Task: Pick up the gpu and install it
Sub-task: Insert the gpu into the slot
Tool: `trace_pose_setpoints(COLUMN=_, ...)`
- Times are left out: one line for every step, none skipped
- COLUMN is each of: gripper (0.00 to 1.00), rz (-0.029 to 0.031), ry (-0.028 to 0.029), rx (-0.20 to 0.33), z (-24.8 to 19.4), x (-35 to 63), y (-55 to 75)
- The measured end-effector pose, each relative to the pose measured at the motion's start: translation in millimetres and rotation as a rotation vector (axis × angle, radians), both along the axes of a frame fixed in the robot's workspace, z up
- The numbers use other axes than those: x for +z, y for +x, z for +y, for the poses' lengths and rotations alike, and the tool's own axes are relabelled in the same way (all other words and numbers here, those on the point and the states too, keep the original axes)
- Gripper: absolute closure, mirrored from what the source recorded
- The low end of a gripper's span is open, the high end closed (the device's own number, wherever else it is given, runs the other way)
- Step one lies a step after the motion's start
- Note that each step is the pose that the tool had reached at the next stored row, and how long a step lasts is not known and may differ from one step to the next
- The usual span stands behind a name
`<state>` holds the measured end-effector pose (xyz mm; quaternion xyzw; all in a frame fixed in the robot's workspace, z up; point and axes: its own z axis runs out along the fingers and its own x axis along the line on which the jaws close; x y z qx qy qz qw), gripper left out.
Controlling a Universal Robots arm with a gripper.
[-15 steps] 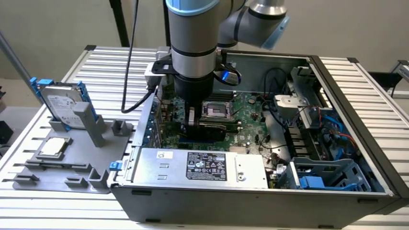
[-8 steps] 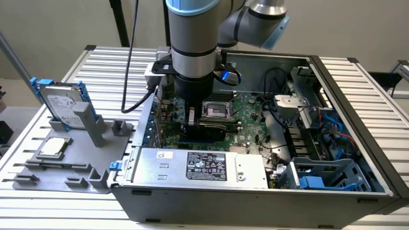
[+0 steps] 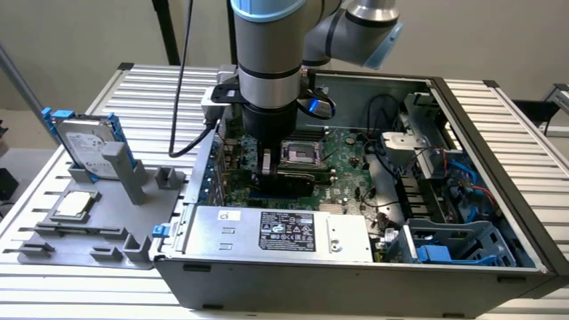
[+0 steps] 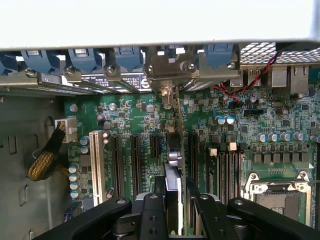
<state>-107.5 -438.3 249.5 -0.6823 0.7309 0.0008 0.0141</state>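
Gpu (image 4: 173, 165) sits edge-on between your gripper (image 4: 172, 210) fingers, pinched upright over the motherboard (image 4: 125, 120), its silver bracket (image 4: 167, 67) at the case's rear slot openings. In the exterior view the gripper (image 3: 266, 175) is down inside the open computer case (image 3: 498, 133), at about nine o'clock from the CPU socket (image 3: 300, 155). You are in the install step: the card is lifted and carried, and it hangs above the row of long black expansion slots (image 4: 136, 157). Whether its lower edge has entered a slot, I cannot tell.

By my judgement, the seating calls for the card edge to line up along one slot and the bracket to meet its rear opening, then a straight push down with no tilt.

The case lies on its side on a slatted metal table (image 3: 516, 107). At nine o'clock from the case stands a grey fixture (image 3: 98, 220), holding a hard drive (image 3: 84, 143) in a blue frame and a small silver CPU chip (image 3: 74, 204). A pale wall stands behind the table.
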Motion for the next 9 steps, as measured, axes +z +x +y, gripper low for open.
trace_pose_setpoints(gripper=0.73, rz=0.0, ry=0.0, rx=0.0, z=0.0, x=0.0, y=0.0)
trace_pose_setpoints(gripper=0.73, rz=0.0, ry=0.0, rx=0.0, z=0.0, x=0.0, y=0.0)
trace_pose_setpoints(gripper=0.73, rz=0.0, ry=-0.0001, rx=0.0, z=0.0, x=0.0, y=0.0)
trace_pose_setpoints(gripper=0.73, rz=0.0001, ry=-0.0001, rx=0.0, z=0.0, x=0.0, y=0.0)
trace_pose_setpoints(gripper=0.73, rz=0.0001, ry=-0.0002, rx=0.0, z=0.0, x=0.0, y=0.0)
trace_pose_setpoints(gripper=0.73, rz=0.0001, ry=-0.0001, rx=0.0, z=0.0, x=0.0, y=0.0)
trace_pose_setpoints(gripper=0.73, rz=0.0001, ry=-0.0001, rx=0.0, z=0.0, x=0.0, y=0.0)
trace_pose_setpoints(gripper=0.73, rz=0.0001, ry=-0.0002, rx=0.0, z=-0.1, x=0.1, y=0.0)
trace_pose_setpoints(gripper=0.73, rz=0.0002, ry=-0.0002, rx=0.0, z=-0.1, x=0.0, y=0.0)
